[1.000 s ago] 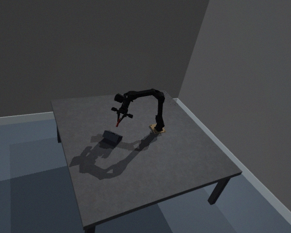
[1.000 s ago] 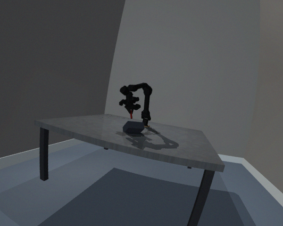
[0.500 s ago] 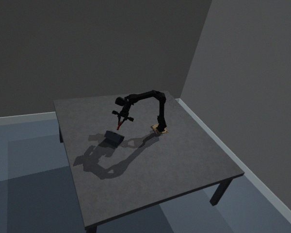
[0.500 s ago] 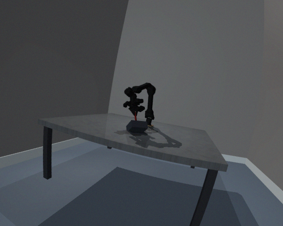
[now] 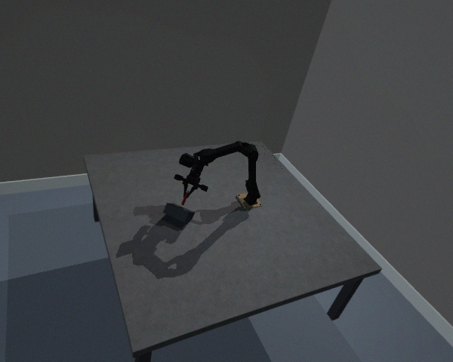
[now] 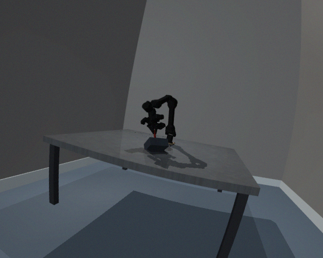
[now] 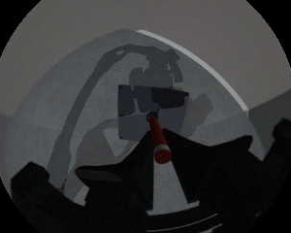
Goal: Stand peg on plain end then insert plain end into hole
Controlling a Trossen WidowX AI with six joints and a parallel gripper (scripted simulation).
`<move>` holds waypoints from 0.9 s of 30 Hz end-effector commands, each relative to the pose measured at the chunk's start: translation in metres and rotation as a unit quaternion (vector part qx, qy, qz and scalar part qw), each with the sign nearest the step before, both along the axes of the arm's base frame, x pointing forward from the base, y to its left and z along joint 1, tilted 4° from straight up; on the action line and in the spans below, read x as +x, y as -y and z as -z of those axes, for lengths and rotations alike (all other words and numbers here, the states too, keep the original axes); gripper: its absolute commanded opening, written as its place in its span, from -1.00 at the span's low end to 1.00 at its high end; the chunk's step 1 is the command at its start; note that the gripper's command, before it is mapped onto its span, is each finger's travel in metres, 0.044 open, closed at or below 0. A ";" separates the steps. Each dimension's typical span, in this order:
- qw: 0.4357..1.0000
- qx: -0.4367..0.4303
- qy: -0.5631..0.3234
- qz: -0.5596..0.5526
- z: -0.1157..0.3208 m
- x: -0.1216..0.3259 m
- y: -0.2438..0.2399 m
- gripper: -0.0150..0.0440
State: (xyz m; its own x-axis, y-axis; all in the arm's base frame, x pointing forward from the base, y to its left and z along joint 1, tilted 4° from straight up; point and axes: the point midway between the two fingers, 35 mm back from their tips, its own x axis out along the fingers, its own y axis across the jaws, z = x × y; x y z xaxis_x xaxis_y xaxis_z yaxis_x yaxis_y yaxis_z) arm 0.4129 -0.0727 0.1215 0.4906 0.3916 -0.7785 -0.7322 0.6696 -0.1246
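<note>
The red peg (image 5: 183, 200) (image 6: 155, 134) (image 7: 158, 136) is held tilted, its white band (image 7: 162, 149) at the end nearer the wrist camera and its plain end pointing down at the sloped panel (image 5: 176, 213) (image 6: 156, 143) (image 7: 131, 127). My gripper (image 5: 186, 194) (image 6: 154, 131) (image 7: 156, 132) is shut on the peg, just above the panel. In the wrist view the plain end overlaps the dark hole (image 7: 149, 116) in the panel's face and partly hides it. I cannot tell whether the tip is inside the hole or just above it.
The panel stands on the grey table (image 5: 257, 253) (image 6: 100, 144). The arm's tan base plate (image 5: 242, 200) is behind the panel, on the robot's side. Arm shadows fall across the panel and the table around it.
</note>
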 end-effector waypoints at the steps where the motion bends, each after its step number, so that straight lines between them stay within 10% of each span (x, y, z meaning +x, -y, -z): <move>1: 1.000 0.000 0.000 0.001 0.005 0.003 -0.003 -0.49; 27: 1.000 0.001 0.001 -0.001 0.008 0.005 -0.004 -0.49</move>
